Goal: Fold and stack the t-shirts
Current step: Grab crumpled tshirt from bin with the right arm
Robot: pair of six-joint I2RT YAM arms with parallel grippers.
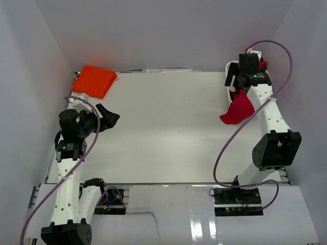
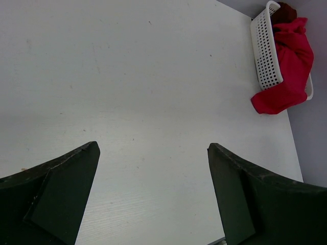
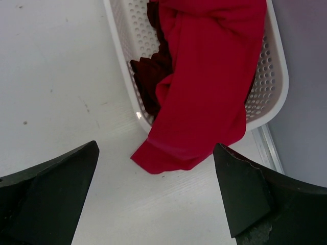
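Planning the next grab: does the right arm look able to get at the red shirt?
Probably yes: the right gripper hovers open above the red shirt, which drapes over the basket rim, uncovered.

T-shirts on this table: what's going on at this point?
Nothing is held right now. The orange t-shirt lies folded at the far left corner of the table. The red t-shirt hangs over the rim of the white basket onto the table, with the maroon t-shirt inside. The right end effector hovers open above the red one; the left end effector is open over bare table.
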